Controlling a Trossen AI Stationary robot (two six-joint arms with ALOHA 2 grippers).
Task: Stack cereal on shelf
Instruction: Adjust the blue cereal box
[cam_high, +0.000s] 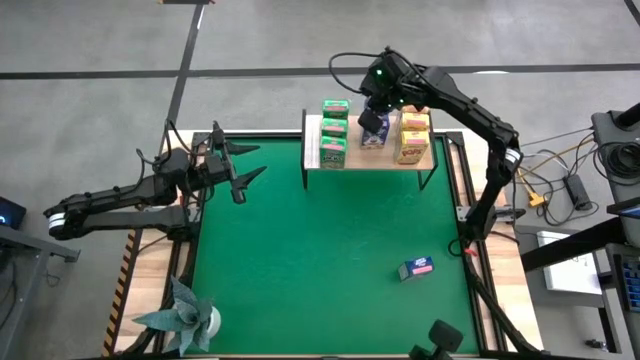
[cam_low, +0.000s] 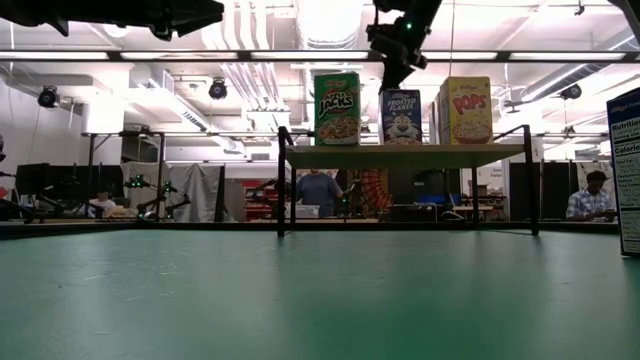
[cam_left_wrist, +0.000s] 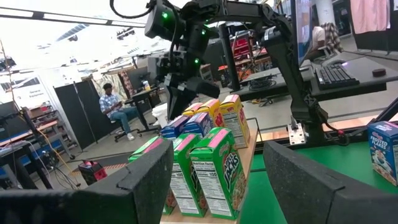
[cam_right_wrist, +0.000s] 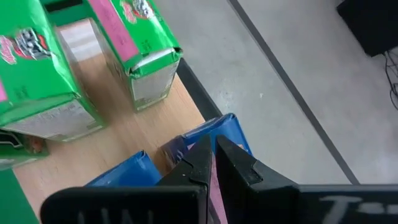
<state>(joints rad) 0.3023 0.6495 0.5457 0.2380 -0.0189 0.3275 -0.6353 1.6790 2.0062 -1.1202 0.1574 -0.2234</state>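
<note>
Workshop-type room in the background: people sitting at desks, ducting on the ceiling, grey floor around the bench. Most of the bench top is covered by a big green mat (cam_high: 330, 240), with the wooden shelf (cam_high: 425, 160) standing at its far edge on thin black legs.

Left arm is parked out over the left edge of the mat, well away from the shelf, and the left gripper (cam_high: 240, 172) has its fingers spread wide with nothing in them.

Right arm reaches in from the right side, up and over the shelf. The right gripper (cam_high: 376, 108) is above the middle of the shelf's back edge, fingers pressed together. In the right wrist view the tips sit right over the top of a blue box at the back of the shelf; can't tell whether they actually touch it.

Cereal on the shelf: green boxes (cam_high: 334, 132) in a row on the left, blue boxes (cam_high: 373, 130) in the middle, yellow boxes (cam_high: 412, 136) on the right, all upright. One more blue box (cam_high: 416, 268) is standing on the mat, front right, well apart from the shelf.

Folded teal paper plant (cam_high: 185, 315) sits at the front left corner.
</note>
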